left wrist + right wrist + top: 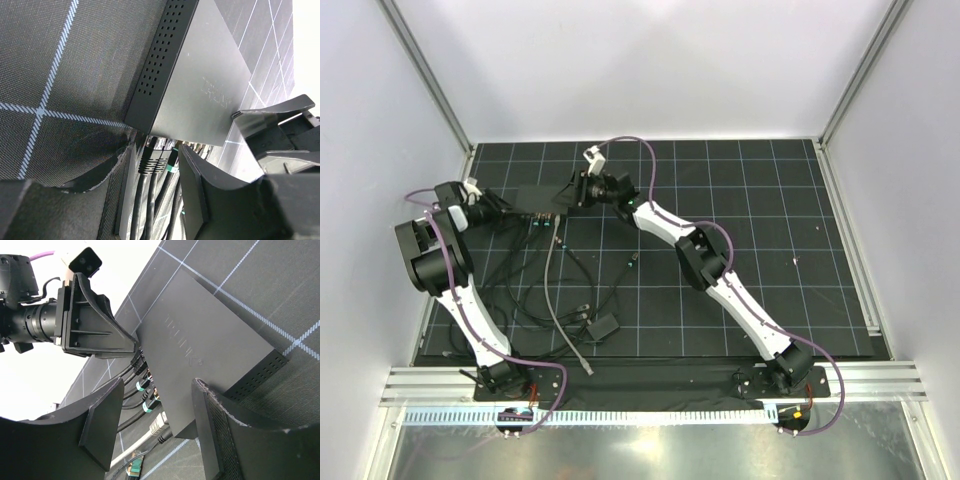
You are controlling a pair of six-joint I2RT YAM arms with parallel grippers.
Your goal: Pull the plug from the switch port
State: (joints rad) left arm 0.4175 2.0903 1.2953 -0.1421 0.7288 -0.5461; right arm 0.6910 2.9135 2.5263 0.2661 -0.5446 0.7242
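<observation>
The switch [535,197] is a flat dark-grey box at the back left of the mat; it also shows in the left wrist view [200,75] and the right wrist view [210,350]. Several plugs sit in its port edge: two black ones [150,160], teal-banded ones [142,385] and a pale grey one [157,422]. My left gripper [155,185] is open, its fingers either side of the black plugs at the ports. My right gripper [157,425] is open and straddles the switch's near corner, one finger [215,430] by its vented end, the other over the cables.
A tangle of black cables [520,290] and a grey cable [560,300] run from the ports toward the near edge. A small black block [603,325] lies on a thin cable. A loose plug [633,263] lies mid-mat. White walls enclose the mat.
</observation>
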